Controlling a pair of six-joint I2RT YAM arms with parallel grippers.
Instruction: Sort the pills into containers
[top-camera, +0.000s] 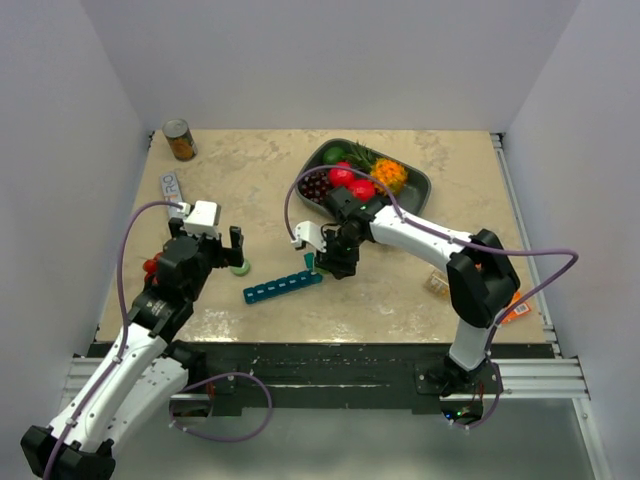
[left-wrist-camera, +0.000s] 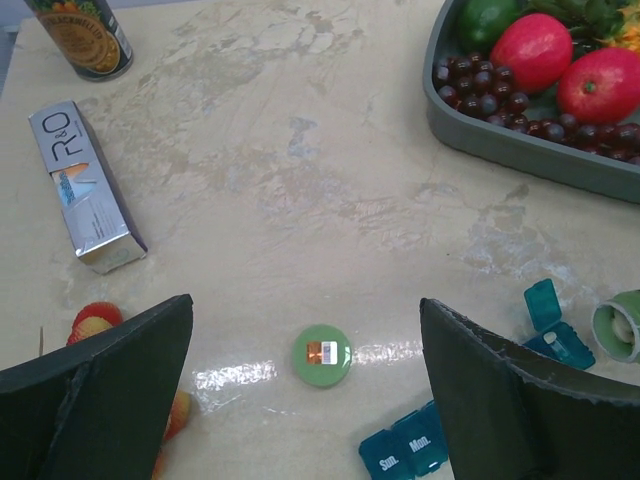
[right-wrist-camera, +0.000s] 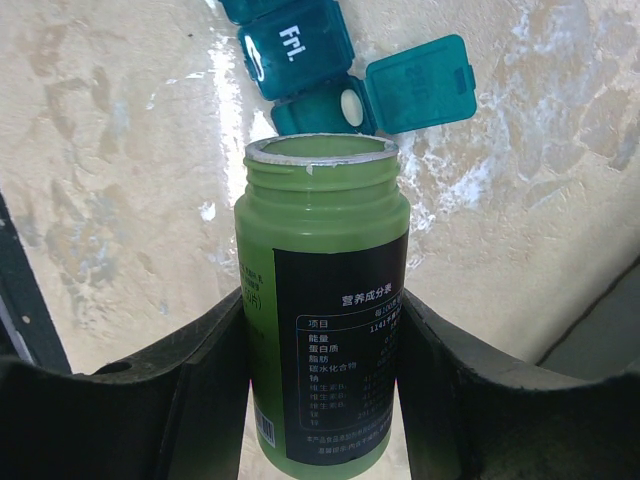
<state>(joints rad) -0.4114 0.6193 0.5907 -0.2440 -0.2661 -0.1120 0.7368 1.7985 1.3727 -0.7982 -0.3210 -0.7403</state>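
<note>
Two grippers are in play. The right gripper is about half open around a green bottle, one finger pressed to each side of its body. The bottle is uncapped, and its mouth points at the end compartment of the teal organizer. That compartment's lid stands open, and one white pill lies inside. The rim sits just short of the compartment; whether it touches is unclear.

The left gripper is spread wide and holds nothing. It hovers over the table, with a green cap lying flat between its fingers, clear of both.

The organizer lies on the table in front of the arms, between the two grippers and well apart from the fruit tray.

From the left wrist, a finger hides the strip's middle; only the "Sun." and "Mon." cells and the open end show. The right wrist view cuts the strip off at the top edge and the bottle's base at the bottom. The bottle's contents cannot be made out. A red-and-yellow thing sits half hidden behind the left finger, too unclear to name.
</note>
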